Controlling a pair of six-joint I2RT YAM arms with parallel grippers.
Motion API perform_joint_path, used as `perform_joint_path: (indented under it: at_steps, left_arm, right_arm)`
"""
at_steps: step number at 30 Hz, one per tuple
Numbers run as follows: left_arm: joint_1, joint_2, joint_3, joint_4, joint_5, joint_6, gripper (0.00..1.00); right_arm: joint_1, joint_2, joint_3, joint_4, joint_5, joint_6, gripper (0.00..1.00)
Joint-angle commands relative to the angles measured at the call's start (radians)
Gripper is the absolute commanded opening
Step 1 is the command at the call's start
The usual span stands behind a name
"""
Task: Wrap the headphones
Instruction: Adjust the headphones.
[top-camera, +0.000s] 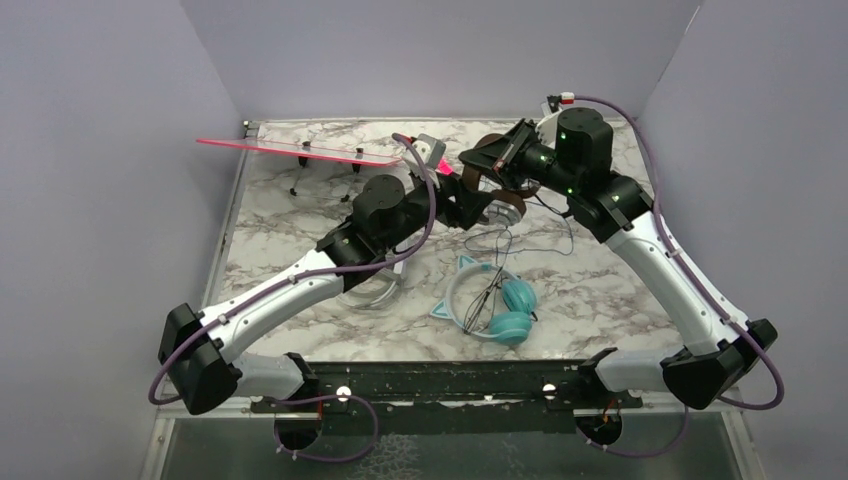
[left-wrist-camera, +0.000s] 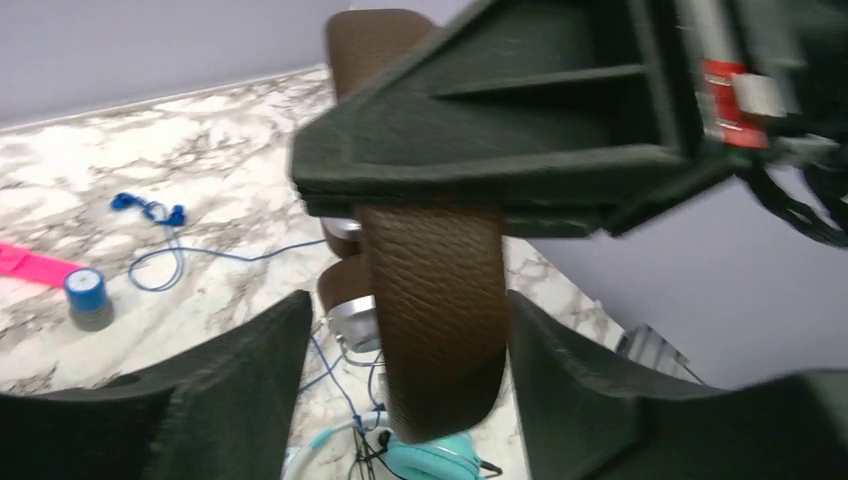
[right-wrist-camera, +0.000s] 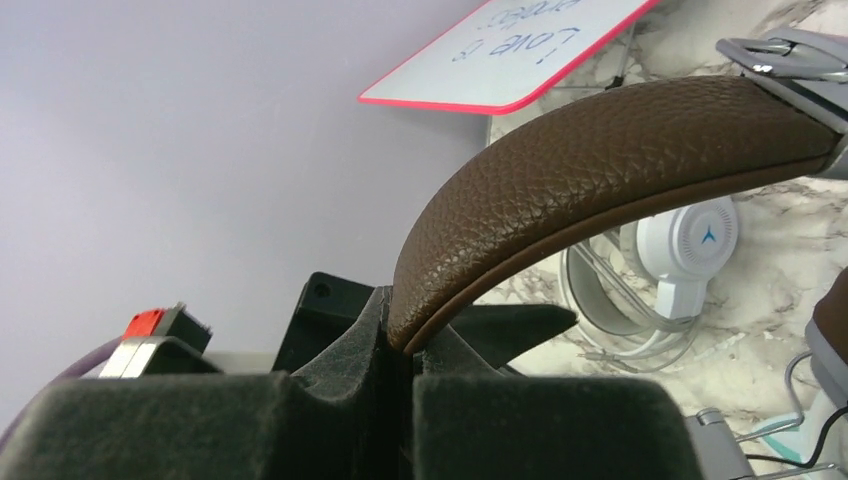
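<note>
Brown headphones (right-wrist-camera: 620, 150) hang above the far middle of the surface (top-camera: 620, 290), headband pinched tight in the right end effector (right-wrist-camera: 400, 340). The left end effector (left-wrist-camera: 408, 375) straddles the band, jaws wide and not touching it. I'd say it should close squarely before gathering the dangling cord (top-camera: 520, 235).

open: table (top-camera: 590, 300) right of teal headphones (top-camera: 518, 297) | blocked: centre, cord tangle (top-camera: 497, 243) | back-left: pink-edged board (top-camera: 300, 150)

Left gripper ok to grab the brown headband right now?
Likely yes: the brown headband hangs between the open fingers of the left gripper, nothing between them; the right gripper clamps it further along.
</note>
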Motion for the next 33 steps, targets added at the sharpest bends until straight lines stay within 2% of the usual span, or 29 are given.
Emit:
perform_joint_path:
  at_steps: [1,5,6,7,8,9,12,14,15,17,19,22,25,27,29,33]
  left_arm:
    - [-0.011,0.052,0.084,-0.015,-0.156,0.066,0.60]
    - [-0.012,0.080,0.134,-0.083,-0.232,0.056,0.36]
    - [-0.012,0.078,0.138,-0.081,-0.243,0.059,0.28]
    - [-0.012,0.071,0.137,-0.070,-0.241,0.057,0.18]
    - [-0.013,0.063,0.135,-0.060,-0.243,0.048,0.06]
    - [-0.013,0.055,0.130,-0.050,-0.248,0.040,0.00]
    - [-0.011,0.031,0.119,-0.033,-0.254,0.036,0.00]
    - [-0.005,0.013,0.108,-0.031,-0.252,0.031,0.00]
    - [-0.001,0.005,0.104,-0.030,-0.246,0.031,0.00]
    - [0.011,-0.011,0.093,-0.029,-0.229,0.026,0.00]
    - [0.035,-0.027,0.081,-0.029,-0.182,0.002,0.00]
    - [0.090,-0.056,0.063,-0.030,-0.088,-0.058,0.00]
    - [0.155,-0.091,0.030,0.009,0.027,-0.155,0.00]
    - [0.193,-0.104,0.018,0.039,0.100,-0.213,0.00]
    - [0.207,-0.105,0.021,0.046,0.141,-0.253,0.00]
    - [0.212,-0.107,0.011,0.079,0.208,-0.313,0.00]
  right_arm:
    - [0.002,-0.032,-0.003,0.086,-0.048,0.040,0.01]
    - [0.003,-0.049,-0.035,0.116,-0.078,0.029,0.01]
    - [0.002,-0.043,-0.034,0.116,-0.091,0.005,0.01]
    - [0.002,-0.037,-0.024,0.093,-0.089,-0.024,0.05]
    - [0.003,-0.028,-0.014,0.065,-0.083,-0.065,0.12]
    - [0.001,-0.023,0.001,0.034,-0.069,-0.126,0.22]
    - [-0.016,-0.029,0.005,-0.004,-0.063,-0.396,0.71]
    - [-0.042,-0.049,-0.012,-0.027,-0.064,-0.562,0.88]
    - [-0.063,-0.057,-0.015,-0.052,-0.056,-0.613,0.93]
    - [-0.129,-0.077,-0.046,-0.067,-0.078,-0.714,0.95]
    - [-0.208,-0.112,-0.106,-0.006,-0.148,-0.795,0.95]
    - [-0.234,-0.147,-0.230,0.192,-0.247,-0.943,0.91]
    - [-0.235,-0.143,-0.365,0.450,-0.450,-1.035,0.91]
    - [-0.235,-0.115,-0.416,0.585,-0.549,-1.015,0.90]
    - [-0.235,-0.082,-0.462,0.763,-0.643,-0.928,0.89]
    - [-0.229,-0.007,-0.500,0.996,-0.644,-0.800,0.90]
